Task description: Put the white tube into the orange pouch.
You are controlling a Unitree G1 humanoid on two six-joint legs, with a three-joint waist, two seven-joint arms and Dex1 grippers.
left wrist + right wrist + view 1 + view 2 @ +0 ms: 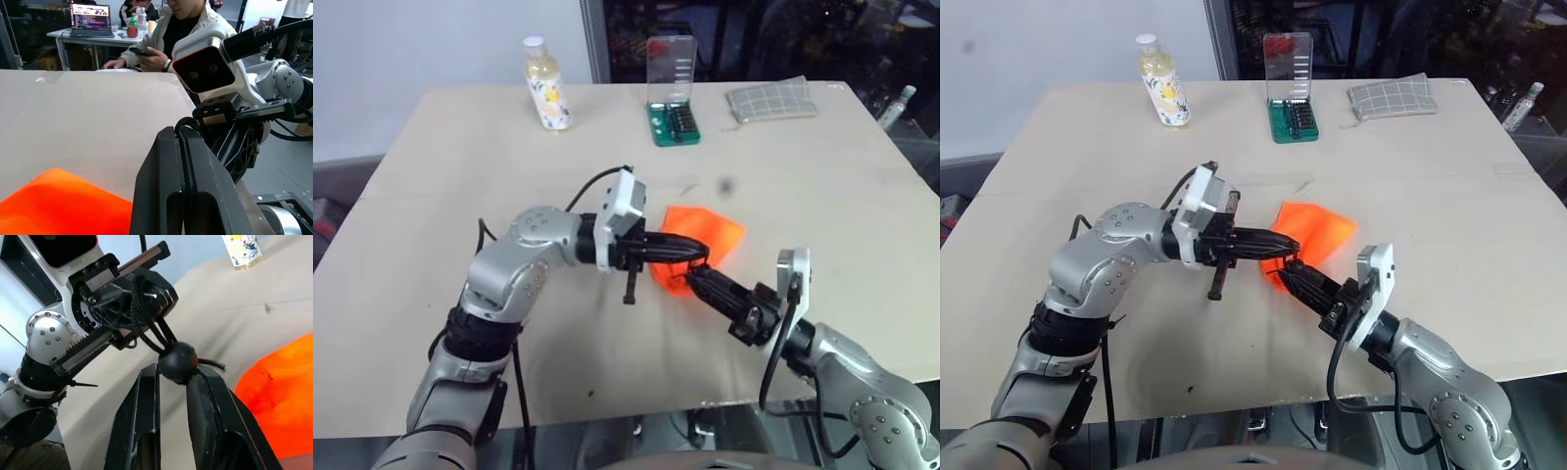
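Note:
The orange pouch [710, 233] lies crumpled on the table's middle, with a thin black cord [146, 325] drawn out of its near-left corner. My left gripper [693, 257] reaches in level from the left and is shut on that cord, at the pouch's edge. My right gripper [697, 280] comes up from the front right, its tips just below the left one. Between its two fingers [146, 396] sits the cord's round black stopper [177, 363], pinched at its lower half. The white tube stands at the table's far right corner.
At the table's far edge stand a bottle of yellowish liquid [546, 86], a green bit case with a clear lid [673, 93] and a grey checked pouch [771, 100]. A person [181, 29] sits at a desk beyond the table.

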